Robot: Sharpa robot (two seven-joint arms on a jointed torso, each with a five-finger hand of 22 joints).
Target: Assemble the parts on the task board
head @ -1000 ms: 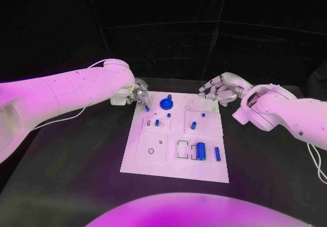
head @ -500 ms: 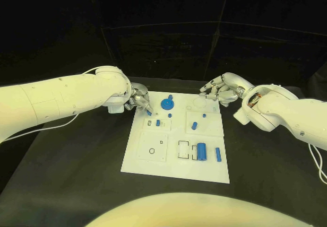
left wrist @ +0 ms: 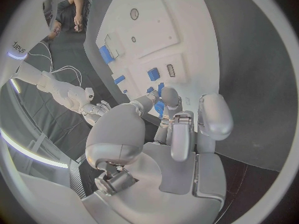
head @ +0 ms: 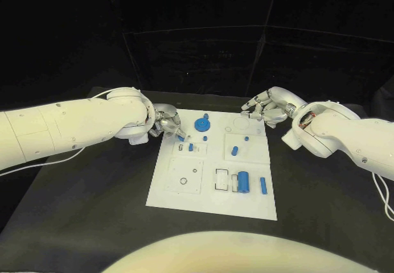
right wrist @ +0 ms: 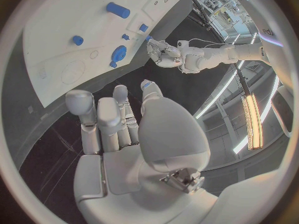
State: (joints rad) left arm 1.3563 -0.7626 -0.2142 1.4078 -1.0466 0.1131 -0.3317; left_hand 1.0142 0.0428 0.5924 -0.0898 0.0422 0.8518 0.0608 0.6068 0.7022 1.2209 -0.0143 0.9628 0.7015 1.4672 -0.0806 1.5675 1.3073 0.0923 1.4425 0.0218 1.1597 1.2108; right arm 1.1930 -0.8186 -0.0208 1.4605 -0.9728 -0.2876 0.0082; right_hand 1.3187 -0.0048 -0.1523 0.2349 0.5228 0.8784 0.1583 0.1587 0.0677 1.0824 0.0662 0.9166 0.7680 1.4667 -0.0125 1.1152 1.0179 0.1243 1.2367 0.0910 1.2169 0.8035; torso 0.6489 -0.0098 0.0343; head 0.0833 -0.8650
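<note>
We see the task board (head: 215, 170), a white rectangular plate, lying at the centre of the frame with its long axis running from the top down towards the lower edge. On it we count about seven small blue parts: a round knobbed part (head: 201, 124) near the top, a thick cylinder (head: 242, 182) and a thin pin (head: 263, 185) lower right, both lengthwise. The left hand (head: 167, 122), upper left, pinches a blue part (head: 180, 137) at the board's corner. The right hand (head: 267, 108), upper right, hovers with fingers loosely apart, holding nothing.
</note>
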